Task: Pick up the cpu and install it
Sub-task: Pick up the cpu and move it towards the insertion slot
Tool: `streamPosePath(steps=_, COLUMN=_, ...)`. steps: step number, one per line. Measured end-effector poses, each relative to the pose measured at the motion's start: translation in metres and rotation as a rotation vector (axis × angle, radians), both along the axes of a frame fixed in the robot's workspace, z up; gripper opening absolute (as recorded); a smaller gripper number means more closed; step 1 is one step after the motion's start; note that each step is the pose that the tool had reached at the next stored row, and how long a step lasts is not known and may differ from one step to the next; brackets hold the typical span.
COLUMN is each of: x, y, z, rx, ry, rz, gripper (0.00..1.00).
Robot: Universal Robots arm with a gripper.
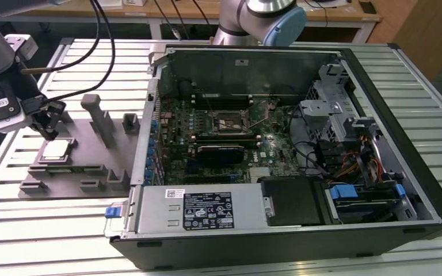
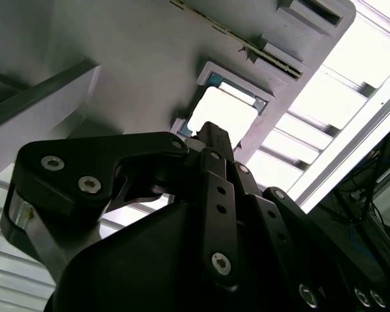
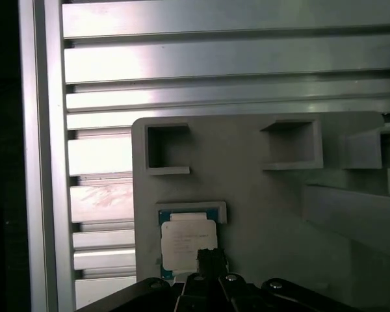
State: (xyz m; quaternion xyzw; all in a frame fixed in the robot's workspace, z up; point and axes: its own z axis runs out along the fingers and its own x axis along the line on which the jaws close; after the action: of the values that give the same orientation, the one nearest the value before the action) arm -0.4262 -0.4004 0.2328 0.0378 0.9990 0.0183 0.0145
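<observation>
The cpu (image 1: 56, 150) is a small square chip with a silvery lid. It lies flat in a recess of the grey plastic tray (image 1: 90, 172) at the exterior view's left. My gripper (image 1: 50, 133) hangs just above the chip's far edge, fingers pressed together and holding nothing. In both wrist views the dark fingertips (image 3: 211, 259) (image 2: 211, 133) come to one narrow point over the cpu (image 3: 187, 242) (image 2: 222, 117). The black-framed socket (image 1: 231, 121) sits in the middle of the motherboard inside the open computer case.
The tray's upright posts (image 1: 96, 118) rise close beside the gripper. The open black case (image 1: 405, 190) holds the motherboard, the cables and the power supply (image 1: 202, 208). Everything stands on a slatted aluminium table (image 1: 14, 230). An arm's base (image 1: 259, 20) stands behind the case.
</observation>
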Motion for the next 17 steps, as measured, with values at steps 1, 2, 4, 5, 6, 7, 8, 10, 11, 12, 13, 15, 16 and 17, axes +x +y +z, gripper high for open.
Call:
streamPosePath(steps=1, x=0.000, y=-0.0003, z=-0.0005, rx=0.0000, ry=0.0000, rz=0.000, gripper=0.11)
streamPosePath(steps=2, x=0.000, y=-0.0005, z=-0.0011, rx=0.0000, ry=-0.0001, rz=0.000, gripper=0.11)
streamPosePath(steps=4, x=0.000, y=-0.0011, z=-0.0023, rx=0.0001, ry=-0.0002, rz=0.000, gripper=0.11)
streamPosePath(steps=5, x=0.000, y=-0.0014, z=-0.0028, rx=0.0001, ry=-0.0002, rz=0.000, gripper=0.11)
streamPosePath(steps=6, x=-0.001, y=-0.0016, z=-0.0034, rx=0.0001, ry=-0.0001, rz=0.000, gripper=0.11)
streamPosePath(steps=7, x=-0.001, y=-0.0018, z=-0.0041, rx=0.0000, ry=-0.0001, rz=0.000, gripper=0.11)
streamPosePath(steps=8, x=-0.001, y=-0.0019, z=-0.0047, rx=0.0001, ry=-0.0001, rz=0.000, gripper=0.11)
streamPosePath(steps=10, x=-0.002, y=-0.0022, z=-0.0060, rx=0.0000, ry=-0.0001, rz=0.000, gripper=0.11)
streamPosePath(steps=11, x=-0.003, y=-0.0022, z=-0.0067, rx=0.0000, ry=-0.0001, rz=0.000, gripper=0.11)
streamPosePath(steps=12, x=-0.003, y=-0.0022, z=-0.0074, rx=0.0000, ry=-0.0001, rz=0.000, gripper=0.11)
streamPosePath(steps=13, x=-0.004, y=-0.0022, z=-0.0081, rx=0.0000, ry=-0.0001, rz=0.000, gripper=0.11)
streamPosePath(steps=15, x=-0.005, y=-0.0022, z=-0.0097, rx=0.0000, ry=-0.0001, rz=0.000, gripper=0.11)
streamPosePath(steps=16, x=-0.005, y=-0.0022, z=-0.0105, rx=0.0001, ry=-0.0002, rz=0.000, gripper=0.11)
streamPosePath(steps=17, x=-0.006, y=-0.0023, z=-0.0114, rx=0.0000, ry=-0.0001, rz=0.000, gripper=0.11)
